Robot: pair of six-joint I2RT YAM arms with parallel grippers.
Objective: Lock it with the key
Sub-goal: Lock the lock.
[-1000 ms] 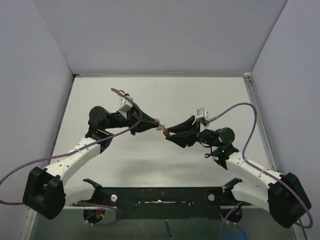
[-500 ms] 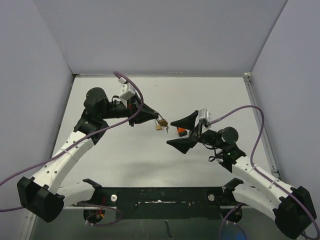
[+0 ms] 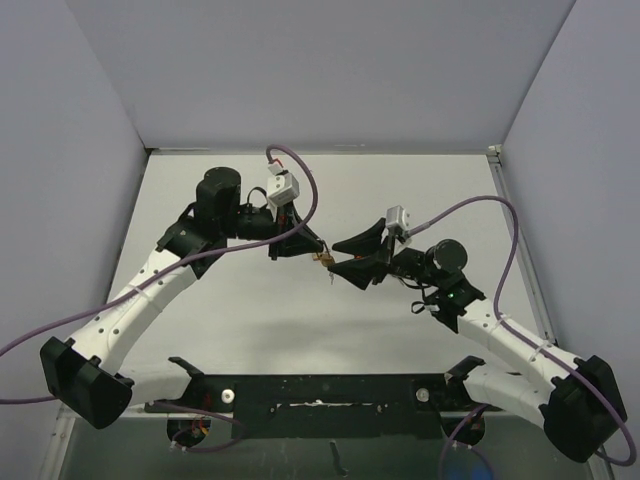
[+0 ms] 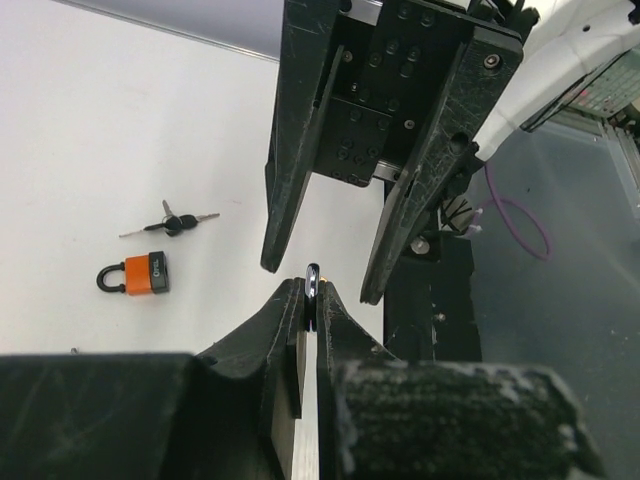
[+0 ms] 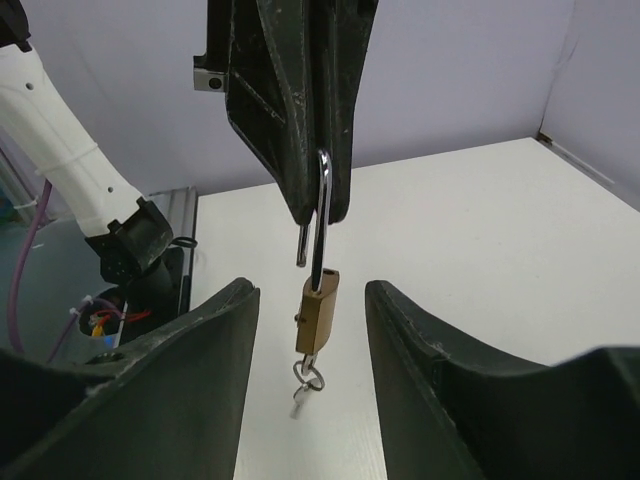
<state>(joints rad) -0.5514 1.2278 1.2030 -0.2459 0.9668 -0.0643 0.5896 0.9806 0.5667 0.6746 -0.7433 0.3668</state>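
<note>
A brass padlock hangs in the air by its steel shackle. My left gripper is shut on the top of that shackle. The shackle's free end is out of the body. A key on a ring sticks out of the padlock's underside. My right gripper is open, with a finger on each side of the padlock body and a gap on both sides. From above, the padlock hangs between the two grippers, and my right gripper faces the left one.
An orange padlock and a small bunch of keys lie on the white table in the left wrist view. A black rail runs along the near edge between the arm bases. Grey walls enclose the table.
My left arm has kept the hanging padlock in about the same place. My right gripper opened wide, then narrowed, and moved up to straddle the padlock body.
</note>
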